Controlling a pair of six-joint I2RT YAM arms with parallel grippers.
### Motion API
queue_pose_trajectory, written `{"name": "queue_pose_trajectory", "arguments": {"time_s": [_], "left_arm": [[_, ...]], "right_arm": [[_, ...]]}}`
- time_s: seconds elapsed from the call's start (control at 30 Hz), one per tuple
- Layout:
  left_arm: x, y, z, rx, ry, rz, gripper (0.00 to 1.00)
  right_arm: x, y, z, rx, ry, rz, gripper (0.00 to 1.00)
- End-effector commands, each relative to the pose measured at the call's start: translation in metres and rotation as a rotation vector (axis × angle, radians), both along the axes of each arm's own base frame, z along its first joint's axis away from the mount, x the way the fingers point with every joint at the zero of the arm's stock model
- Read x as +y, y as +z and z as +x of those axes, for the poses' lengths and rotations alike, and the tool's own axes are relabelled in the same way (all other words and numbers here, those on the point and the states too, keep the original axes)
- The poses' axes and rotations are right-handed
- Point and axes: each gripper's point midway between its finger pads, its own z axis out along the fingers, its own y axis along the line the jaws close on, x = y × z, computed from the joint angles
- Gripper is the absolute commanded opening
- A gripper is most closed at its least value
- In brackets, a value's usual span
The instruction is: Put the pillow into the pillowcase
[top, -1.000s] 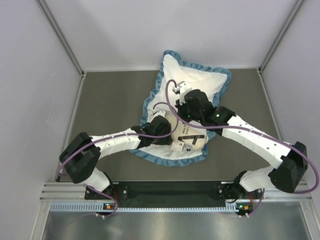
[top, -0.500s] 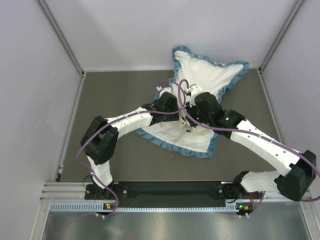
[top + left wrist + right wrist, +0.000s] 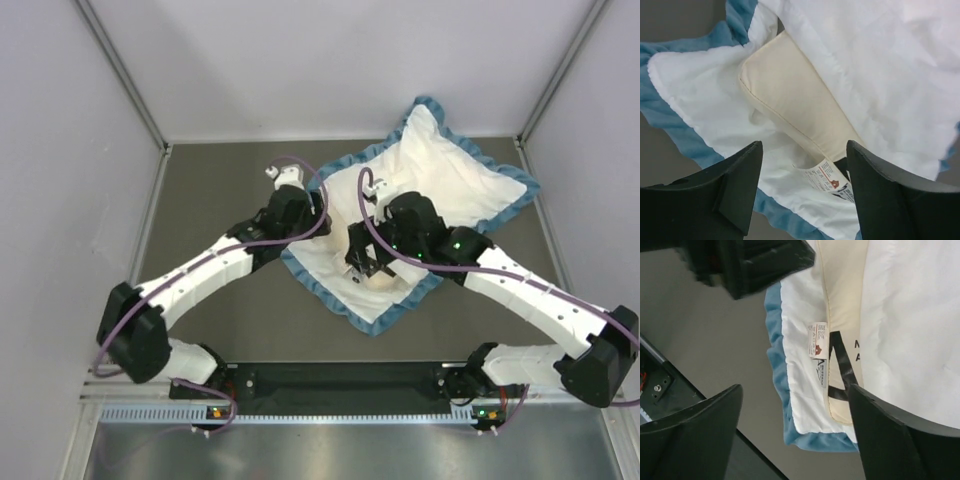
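The pillowcase (image 3: 450, 190) lies spread in a diamond shape, white side out with a blue ruffled edge. The cream pillow (image 3: 795, 105) lies between its white layers, with one corner and a printed label (image 3: 826, 176) showing. In the top view only a small cream patch of the pillow (image 3: 388, 283) shows at the case's near opening. My left gripper (image 3: 300, 212) hovers open over the case's left edge, nothing between its fingers (image 3: 735, 185). My right gripper (image 3: 365, 262) hangs open above the pillow's end (image 3: 840, 305) and the blue ruffle (image 3: 775, 355), holding nothing.
Grey walls close in the dark table (image 3: 220, 200) at the left, back and right. A black and metal rail (image 3: 340, 380) with the arm bases runs along the near edge. The left arm's wrist (image 3: 750, 260) sits close to my right gripper.
The pillowcase has been dragged right and turned and now lies spread flatter. My right gripper has opened and let go. The left gripper has opened wider and swung back to the left.
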Motion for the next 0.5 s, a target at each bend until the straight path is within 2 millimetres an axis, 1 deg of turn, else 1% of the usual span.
{"name": "queue_pose_trajectory", "arguments": {"time_s": [0.0,0.03,0.07,0.1,0.17,0.2,0.23,0.27,0.3,0.33,0.37,0.4,0.43,0.47], "left_arm": [[0.029,0.011,-0.013,-0.008,0.039,-0.021,0.74],[0.036,0.001,-0.021,0.036,0.039,-0.007,0.77],[0.039,-0.006,-0.026,0.068,0.048,-0.014,0.79],[0.044,-0.020,-0.033,0.115,0.044,-0.008,0.80],[0.048,-0.035,-0.040,0.159,0.055,-0.006,0.81],[0.052,-0.050,-0.048,0.189,0.061,0.003,0.82],[0.048,-0.053,-0.048,0.187,0.052,-0.021,0.84],[0.051,-0.068,-0.056,0.215,0.055,-0.022,0.84],[0.051,-0.073,-0.058,0.227,0.054,-0.038,0.84],[0.047,-0.078,-0.061,0.239,0.040,-0.063,0.83],[0.044,-0.085,-0.063,0.246,0.042,-0.093,0.83],[0.042,-0.090,-0.064,0.256,0.039,-0.108,0.83],[0.039,-0.094,-0.064,0.263,0.035,-0.121,0.83],[0.033,-0.095,-0.064,0.268,0.023,-0.153,0.83]], "right_arm": [[0.002,0.027,0.017,-0.110,-0.013,-0.020,0.99],[0.000,0.021,0.025,-0.122,-0.010,-0.083,1.00],[-0.005,0.018,0.033,-0.137,-0.043,-0.127,1.00],[-0.004,0.014,0.037,-0.141,-0.044,-0.156,1.00],[-0.001,0.003,0.046,-0.154,-0.041,-0.215,1.00],[0.001,-0.001,0.048,-0.158,-0.035,-0.233,1.00],[0.008,-0.008,0.050,-0.172,-0.012,-0.259,1.00],[0.008,-0.011,0.054,-0.185,-0.026,-0.282,1.00],[0.010,-0.014,0.056,-0.193,-0.022,-0.296,1.00],[0.012,-0.024,0.058,-0.191,-0.009,-0.320,1.00],[0.018,-0.025,0.062,-0.208,-0.001,-0.302,1.00],[0.021,-0.028,0.064,-0.213,0.002,-0.298,0.99],[0.023,-0.037,0.065,-0.203,0.010,-0.304,0.99],[0.028,-0.040,0.067,-0.205,0.014,-0.295,0.99]]}}
